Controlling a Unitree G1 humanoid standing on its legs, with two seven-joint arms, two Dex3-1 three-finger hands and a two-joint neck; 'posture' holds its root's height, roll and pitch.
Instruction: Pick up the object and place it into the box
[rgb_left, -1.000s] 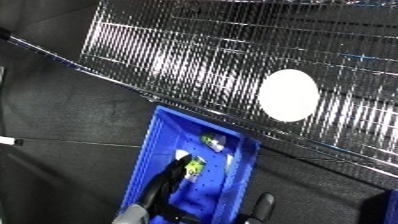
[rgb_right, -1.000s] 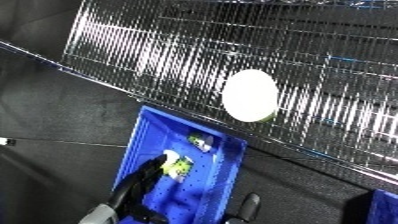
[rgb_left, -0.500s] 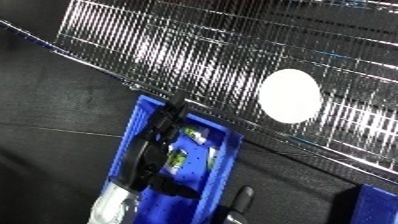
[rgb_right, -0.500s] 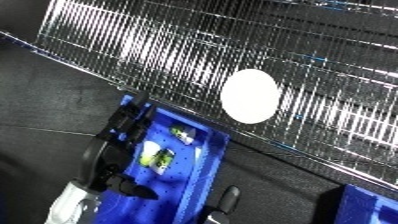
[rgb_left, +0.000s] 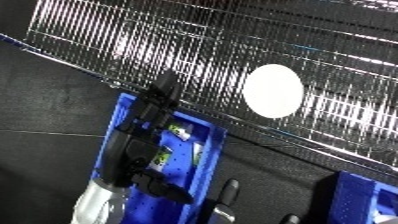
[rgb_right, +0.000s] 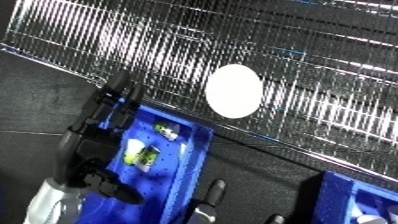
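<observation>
One second has carried the left hand (rgb_left: 151, 112) from low inside the blue bin (rgb_left: 202, 165) to high over its far rim, in the centre-left of the frame. Its dark fingers now reach straight up towards the wire rack (rgb_left: 222, 65) that fills the upper half of the picture, and nothing is held between them; they look extended, apart from any load. The white and silver forearm (rgb_left: 98, 207) comes in from the lower left edge and lies along the bin's length.

Small and pale with green on it, an object (rgb_left: 176, 132) lies inside the bin near its upper end, just to the right of the hand, resting on the blue floor, with what may be more of it or a second small piece (rgb_left: 163, 159) lower down. Whether it touches the hand I cannot tell.

From this I judge the placing not yet done: the white disc is still on the rack and the hand is empty and reaching out. What remains is to reach the white disc, grasp it and place it in the bin.

Dark fingers (rgb_left: 229, 192) of the right hand show at the lower centre, beside the bin's right wall; whether they are open or curled is not clear. A white disc (rgb_left: 272, 91) sits on the rack at upper right, and a second blue bin (rgb_left: 369, 197) shows at the lower right corner. The dark worktop (rgb_left: 44, 110) runs under it all.
</observation>
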